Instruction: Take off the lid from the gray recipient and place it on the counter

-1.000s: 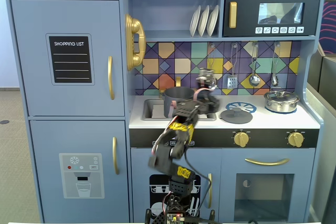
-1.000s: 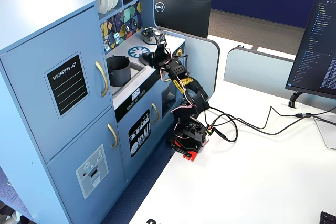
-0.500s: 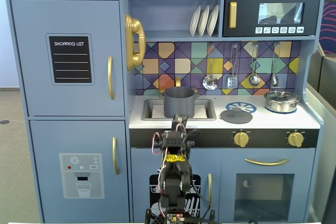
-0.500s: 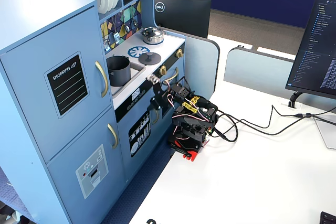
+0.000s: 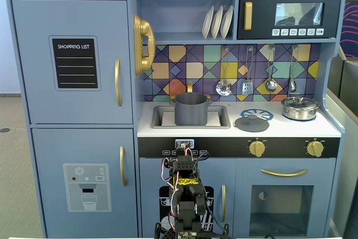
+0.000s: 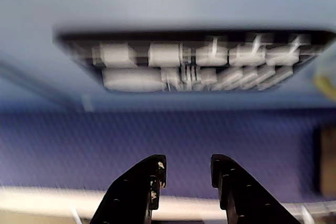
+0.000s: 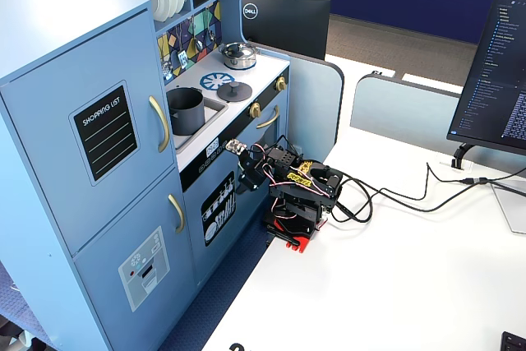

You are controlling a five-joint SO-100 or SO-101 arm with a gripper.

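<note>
The dark-gray pot point(image 5: 192, 109) stands uncovered in the recessed sink and also shows in a fixed view point(image 7: 186, 109). The flat dark-gray lid point(image 5: 251, 122) with its small knob lies on the white counter point(image 5: 279, 131) to the right of the sink, partly over the blue printed burner; it also shows in a fixed view point(image 7: 235, 90). My gripper point(image 6: 186, 163) is open and empty. It sits low in front of the kitchen's lower door, well below the counter point(image 7: 245, 177), and faces the blurred dish print on that door.
A shiny silver pot point(image 5: 300, 107) with its own lid stands at the counter's right end. Utensils point(image 5: 246, 85) hang above the counter. The arm's base point(image 7: 296, 232) and its cables lie on the white table. A monitor point(image 7: 501, 80) stands at the right.
</note>
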